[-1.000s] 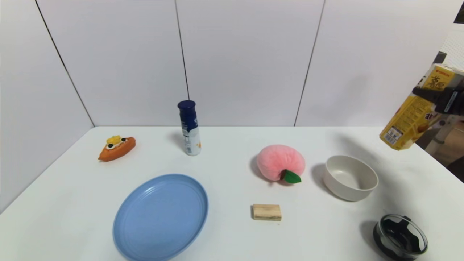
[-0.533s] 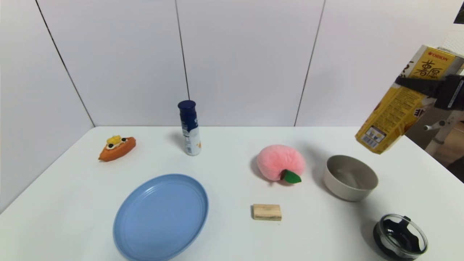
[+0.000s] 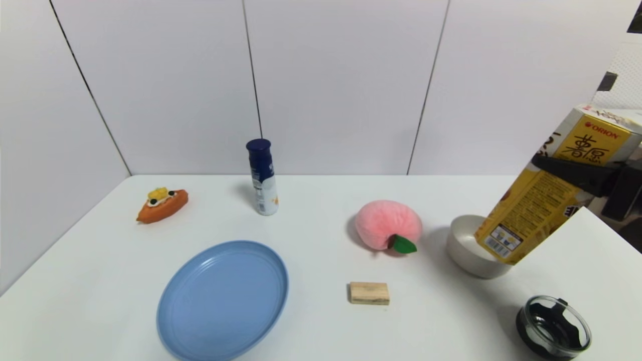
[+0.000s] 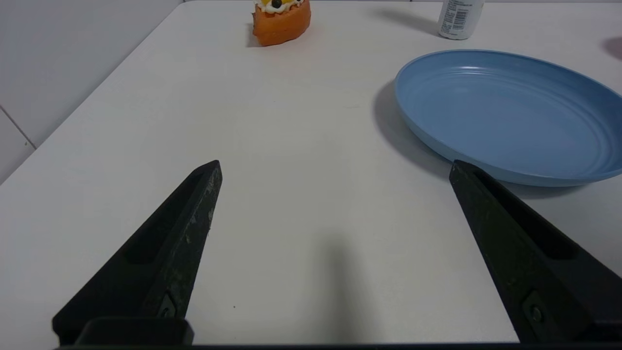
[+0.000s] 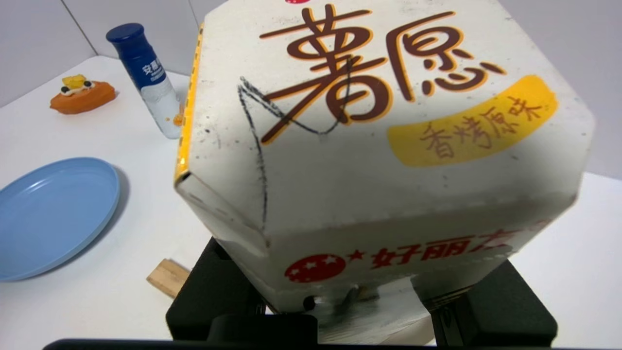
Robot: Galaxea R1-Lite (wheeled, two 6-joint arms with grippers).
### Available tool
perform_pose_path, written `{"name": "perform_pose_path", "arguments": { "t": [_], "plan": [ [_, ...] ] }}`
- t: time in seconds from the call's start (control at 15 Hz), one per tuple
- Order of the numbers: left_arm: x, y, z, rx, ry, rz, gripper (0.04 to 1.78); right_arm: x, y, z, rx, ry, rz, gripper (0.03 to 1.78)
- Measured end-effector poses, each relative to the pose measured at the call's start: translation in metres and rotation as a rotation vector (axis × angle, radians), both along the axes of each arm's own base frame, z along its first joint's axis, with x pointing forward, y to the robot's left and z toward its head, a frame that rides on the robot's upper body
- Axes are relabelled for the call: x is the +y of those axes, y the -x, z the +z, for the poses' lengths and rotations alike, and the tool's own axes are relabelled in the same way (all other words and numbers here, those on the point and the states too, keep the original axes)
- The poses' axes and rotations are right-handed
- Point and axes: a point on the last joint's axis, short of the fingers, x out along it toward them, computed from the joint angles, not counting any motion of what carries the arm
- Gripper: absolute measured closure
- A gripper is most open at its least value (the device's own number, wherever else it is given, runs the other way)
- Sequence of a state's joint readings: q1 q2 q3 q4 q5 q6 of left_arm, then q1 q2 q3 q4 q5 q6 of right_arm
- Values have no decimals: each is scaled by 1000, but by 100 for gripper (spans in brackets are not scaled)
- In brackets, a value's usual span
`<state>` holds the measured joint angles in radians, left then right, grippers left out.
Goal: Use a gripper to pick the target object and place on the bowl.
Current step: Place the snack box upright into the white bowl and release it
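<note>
My right gripper is shut on the tall yellow snack box near its top and holds it tilted, its barcode end down over the far right part of the beige-grey bowl. Whether the box touches the bowl I cannot tell. In the right wrist view the box's white top fills the picture between my black fingers; the bowl is hidden there. My left gripper is open and empty, low over the bare table beside the blue plate.
A pink plush peach lies left of the bowl. A wooden block lies in front of the peach, a black glass-rimmed container at the front right. A blue-capped bottle and an orange toy boat stand farther left.
My right gripper has carried the box leftwards and down, from beyond the table's right edge to over the bowl. The left gripper view gives no earlier frame.
</note>
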<state>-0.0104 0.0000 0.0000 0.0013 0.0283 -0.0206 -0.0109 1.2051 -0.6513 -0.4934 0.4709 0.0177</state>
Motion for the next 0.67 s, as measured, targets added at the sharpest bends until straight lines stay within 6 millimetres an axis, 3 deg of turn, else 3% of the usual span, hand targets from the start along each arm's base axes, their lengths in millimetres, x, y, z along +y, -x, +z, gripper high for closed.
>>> {"name": "perform_pose_path", "arguments": {
  "t": [0.67],
  "plan": [
    [0, 0, 0, 0, 0, 0, 13, -15, -31, -10, 4, 22, -66, 95]
  ]
}}
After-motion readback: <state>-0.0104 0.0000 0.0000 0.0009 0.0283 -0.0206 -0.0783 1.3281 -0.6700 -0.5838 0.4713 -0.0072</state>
